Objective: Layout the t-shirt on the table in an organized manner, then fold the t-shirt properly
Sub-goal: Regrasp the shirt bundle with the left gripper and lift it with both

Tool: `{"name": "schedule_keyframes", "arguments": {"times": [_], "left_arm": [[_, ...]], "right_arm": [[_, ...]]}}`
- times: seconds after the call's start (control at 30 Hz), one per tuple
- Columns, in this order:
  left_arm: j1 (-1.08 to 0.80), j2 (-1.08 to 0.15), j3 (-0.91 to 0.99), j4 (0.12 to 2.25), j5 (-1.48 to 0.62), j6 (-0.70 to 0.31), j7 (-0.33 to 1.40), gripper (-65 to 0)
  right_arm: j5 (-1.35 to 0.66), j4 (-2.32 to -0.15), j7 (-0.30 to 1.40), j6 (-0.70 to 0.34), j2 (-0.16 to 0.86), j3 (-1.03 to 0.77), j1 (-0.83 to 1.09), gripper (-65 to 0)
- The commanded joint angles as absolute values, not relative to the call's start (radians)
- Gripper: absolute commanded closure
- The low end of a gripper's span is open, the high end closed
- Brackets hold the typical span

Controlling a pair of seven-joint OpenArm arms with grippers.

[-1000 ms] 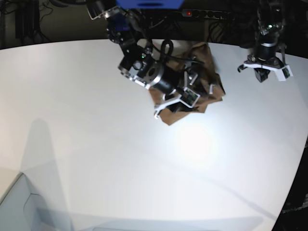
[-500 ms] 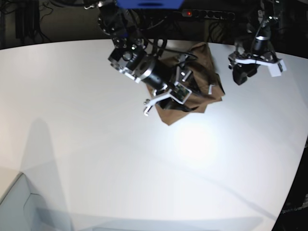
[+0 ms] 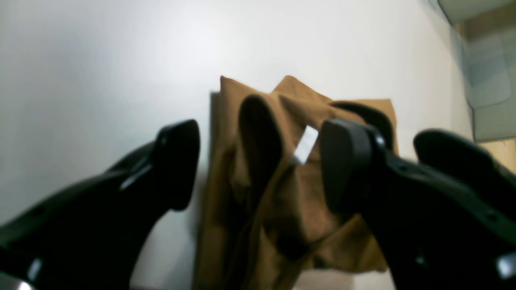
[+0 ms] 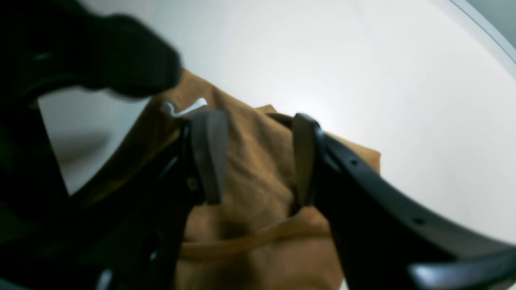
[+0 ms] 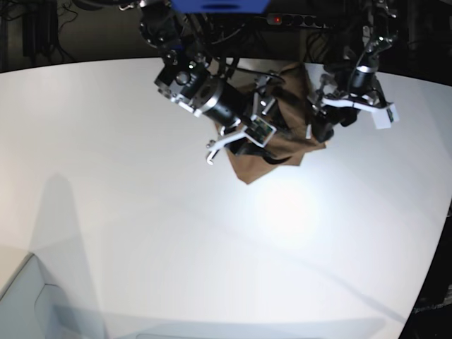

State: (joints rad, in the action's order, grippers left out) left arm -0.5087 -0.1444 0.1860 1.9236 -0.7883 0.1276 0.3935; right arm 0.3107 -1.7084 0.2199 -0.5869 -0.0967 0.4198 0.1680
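The crumpled t-shirt lies between both arms: right gripper straddles a fold, half-open; left gripper hovers alongside, spread wide, empty.

Robot lab, bare white table, power strip and cables behind

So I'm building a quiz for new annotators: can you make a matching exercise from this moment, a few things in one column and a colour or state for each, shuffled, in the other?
Things:
1. crumpled tan-brown cotton t-shirt
2. large smooth white table
3. small tag inside the shirt's collar
4. left hand

Colour or state:
A. open, held above the cloth
B. white, small strip
C. bunched in a heap near the far edge
D. broad, glossy surface under the shirt

Pairs: 1-C, 2-D, 3-B, 4-A
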Motion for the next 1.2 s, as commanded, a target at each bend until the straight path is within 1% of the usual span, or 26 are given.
{"name": "schedule_keyframes", "arguments": {"times": [0.0,0.07,0.13,0.23,0.3,0.43,0.47,0.5,0.57,0.67,0.7,0.93,1.17], "left_arm": [[-0.493,-0.150,0.182,1.925,-0.792,0.122,0.377,-41.2],[-0.466,-0.150,0.160,1.905,-0.792,0.122,0.377,-36.8],[-0.433,-0.150,0.134,1.885,-0.792,0.122,0.378,-30.5],[-0.404,-0.165,0.105,1.867,-0.792,0.122,0.378,-22.8],[-0.397,-0.180,0.079,1.854,-0.792,0.122,0.378,-20.0],[-0.383,-0.205,0.059,1.825,-0.799,0.124,0.377,-17.2],[-0.380,-0.205,0.061,1.825,-0.796,0.124,0.377,-14.6],[-0.378,-0.205,0.065,1.825,-0.794,0.124,0.377,-10.5],[-0.375,-0.205,0.068,1.825,-0.797,0.124,0.377,-0.3],[-0.363,-0.205,0.068,1.828,-0.799,0.127,0.377,-1.1],[-0.357,-0.205,0.068,1.831,-0.800,0.127,0.377,0.0],[-0.351,-0.214,0.081,1.897,-0.802,0.131,0.377,-0.1],[-0.335,-0.225,0.133,1.868,-0.802,0.127,0.377,-0.1]], "right_arm": [[0.298,-1.727,0.193,-0.591,-0.105,0.423,0.160,-27.6],[0.298,-1.727,0.193,-0.591,-0.105,0.423,0.162,-27.6],[0.298,-1.727,0.194,-0.591,-0.104,0.423,0.163,-27.6],[0.298,-1.728,0.193,-0.591,-0.094,0.415,0.163,-27.6],[0.298,-1.728,0.193,-0.591,-0.091,0.406,0.163,-27.6],[0.298,-1.728,0.193,-0.591,-0.091,0.371,0.163,-27.6],[0.298,-1.728,0.193,-0.591,-0.091,0.363,0.163,-27.6],[0.298,-1.728,0.193,-0.591,-0.091,0.355,0.163,-27.6],[0.298,-1.728,0.193,-0.591,-0.091,0.348,0.163,-27.6],[0.298,-1.728,0.193,-0.591,-0.091,0.348,0.163,-27.5],[0.298,-1.728,0.193,-0.591,-0.091,0.348,0.163,-27.5],[0.298,-1.728,0.193,-0.591,-0.091,0.332,0.163,-27.5],[0.298,-1.728,0.193,-0.591,-0.091,0.306,0.162,-27.5]]}}
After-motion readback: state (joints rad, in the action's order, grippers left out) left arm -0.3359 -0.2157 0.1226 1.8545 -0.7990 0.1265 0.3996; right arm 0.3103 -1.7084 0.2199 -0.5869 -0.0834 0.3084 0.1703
